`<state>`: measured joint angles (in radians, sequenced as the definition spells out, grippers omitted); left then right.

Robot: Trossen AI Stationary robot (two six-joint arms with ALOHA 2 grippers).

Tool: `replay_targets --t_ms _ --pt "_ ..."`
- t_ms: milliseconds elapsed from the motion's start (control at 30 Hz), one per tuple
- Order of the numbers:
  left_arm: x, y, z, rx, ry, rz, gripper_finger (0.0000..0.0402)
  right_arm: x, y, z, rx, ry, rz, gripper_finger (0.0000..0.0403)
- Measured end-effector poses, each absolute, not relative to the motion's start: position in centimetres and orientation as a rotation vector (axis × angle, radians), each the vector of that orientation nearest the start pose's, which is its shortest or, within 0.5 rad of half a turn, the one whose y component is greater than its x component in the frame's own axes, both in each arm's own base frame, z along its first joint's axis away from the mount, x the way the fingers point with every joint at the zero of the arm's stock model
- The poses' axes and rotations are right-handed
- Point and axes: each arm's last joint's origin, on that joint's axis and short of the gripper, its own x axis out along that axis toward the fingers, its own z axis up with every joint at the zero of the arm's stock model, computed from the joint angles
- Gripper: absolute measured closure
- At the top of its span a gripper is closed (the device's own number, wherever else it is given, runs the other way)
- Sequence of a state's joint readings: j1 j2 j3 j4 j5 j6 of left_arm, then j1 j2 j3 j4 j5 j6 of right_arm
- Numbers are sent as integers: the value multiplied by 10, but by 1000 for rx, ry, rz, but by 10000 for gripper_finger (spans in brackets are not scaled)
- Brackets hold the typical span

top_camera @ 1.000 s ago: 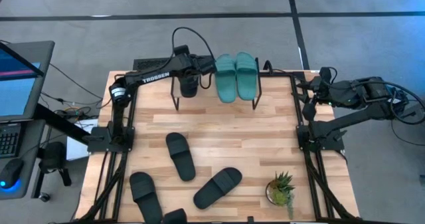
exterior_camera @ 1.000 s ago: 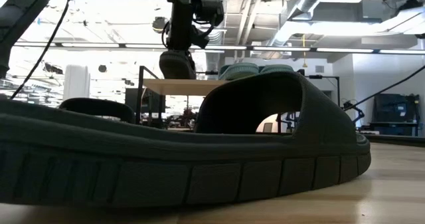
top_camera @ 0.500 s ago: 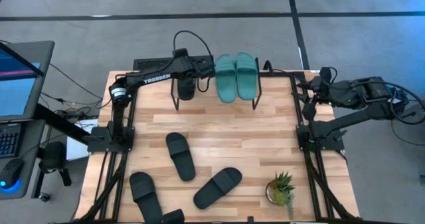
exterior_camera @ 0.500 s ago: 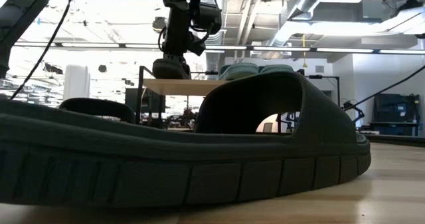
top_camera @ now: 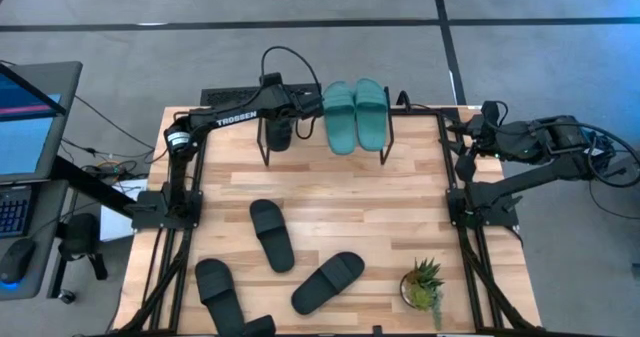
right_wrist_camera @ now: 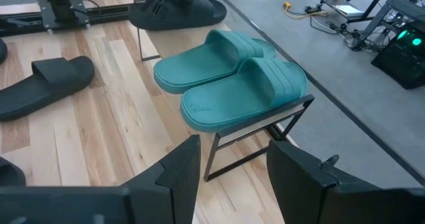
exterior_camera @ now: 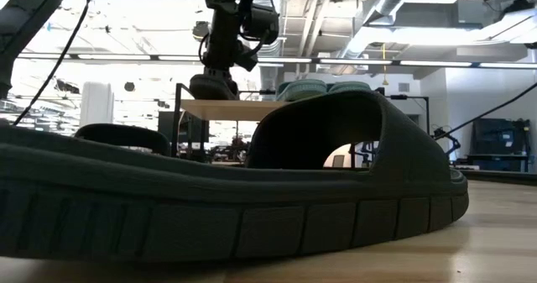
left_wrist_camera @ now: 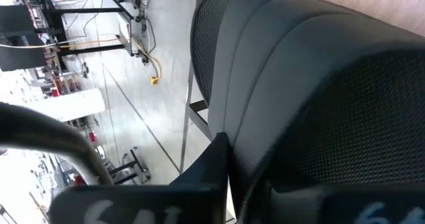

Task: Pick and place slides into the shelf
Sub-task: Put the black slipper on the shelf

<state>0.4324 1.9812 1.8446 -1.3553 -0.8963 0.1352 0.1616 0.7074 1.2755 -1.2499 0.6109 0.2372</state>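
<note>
My left gripper (top_camera: 284,115) reaches over the shelf (top_camera: 300,145) at the table's far edge, shut on a black slide (top_camera: 281,134) that lies on the left part of the shelf's top board (exterior_camera: 239,107). Two teal slides (top_camera: 355,114) lie side by side on the board's right part, soles down. In the left wrist view the black slide (left_wrist_camera: 319,84) fills the picture. My right gripper (right_wrist_camera: 229,177) waits open at the table's far right, looking toward the shelf. My left gripper holds the black slide by its wide strap (left_wrist_camera: 265,111), coming from above and pointing down. One finger (left_wrist_camera: 206,174) shows beside the strap; the other is hidden behind it. The slide (exterior_camera: 210,87) sits about level, sole on the shelf's board.
Several black slides lie on the table's near half: one (top_camera: 271,234) at the middle, one (top_camera: 328,281) right of it, two (top_camera: 216,287) at the near-left edge. A small potted plant (top_camera: 423,284) stands near right. One near slide (exterior_camera: 252,191) fills the low view.
My left gripper has moved down and slightly toward the table's left over the shelf. The black slide, which hung tilted under the fingers, has come level and now rests on the shelf's board. The gripper stays shut on it.
</note>
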Motion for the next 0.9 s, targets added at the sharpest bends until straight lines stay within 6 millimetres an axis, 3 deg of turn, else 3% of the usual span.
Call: replay_targets --t_ms 300,900 --pt "338 181 286 458 1626 955 356 66 -6 400 -33 580 -503 242" --pt "336 180 286 454 1651 914 352 66 -6 400 -33 579 -503 242"
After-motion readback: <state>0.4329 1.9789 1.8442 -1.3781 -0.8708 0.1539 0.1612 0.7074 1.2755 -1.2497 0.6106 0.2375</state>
